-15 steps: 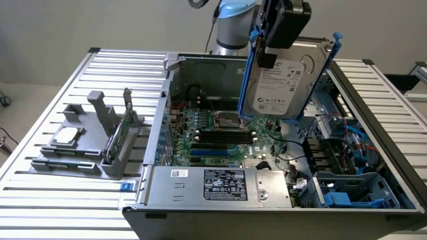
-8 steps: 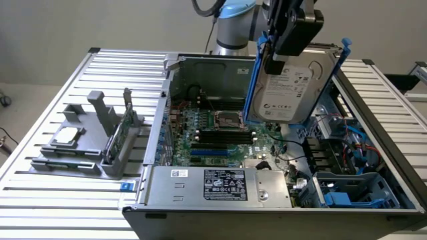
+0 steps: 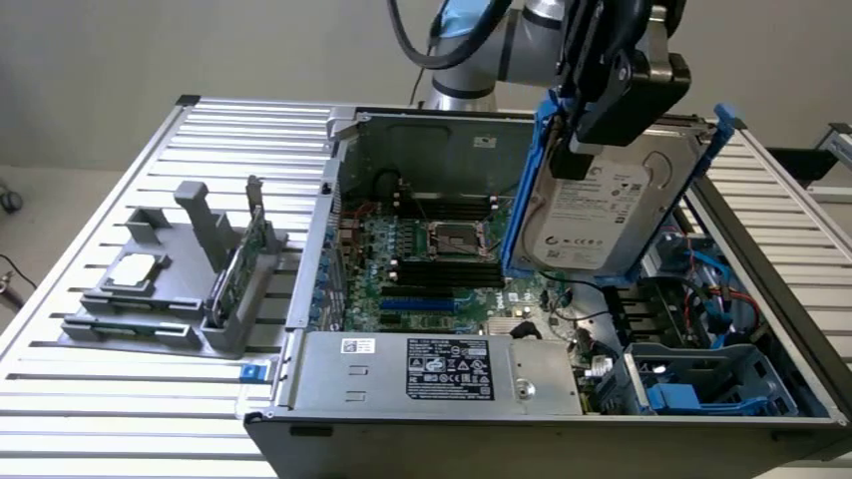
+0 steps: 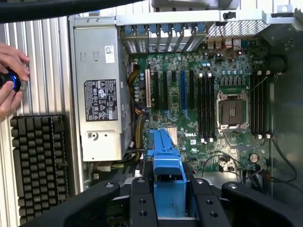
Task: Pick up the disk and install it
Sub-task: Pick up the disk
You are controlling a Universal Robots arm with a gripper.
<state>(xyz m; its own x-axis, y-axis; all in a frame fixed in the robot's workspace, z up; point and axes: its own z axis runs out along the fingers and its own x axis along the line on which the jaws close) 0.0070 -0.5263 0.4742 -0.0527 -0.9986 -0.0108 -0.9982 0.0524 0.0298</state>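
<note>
While the disk [image 3: 606,215] is hanging on edge above the open computer case [image 3: 440,140], the pick-up is looking done and the install is not yet happening (no bay is holding the drive); the gripper [image 3: 576,150] is clamping the blue carrier's upper edge, with the drive dangling directly beneath it
</note>
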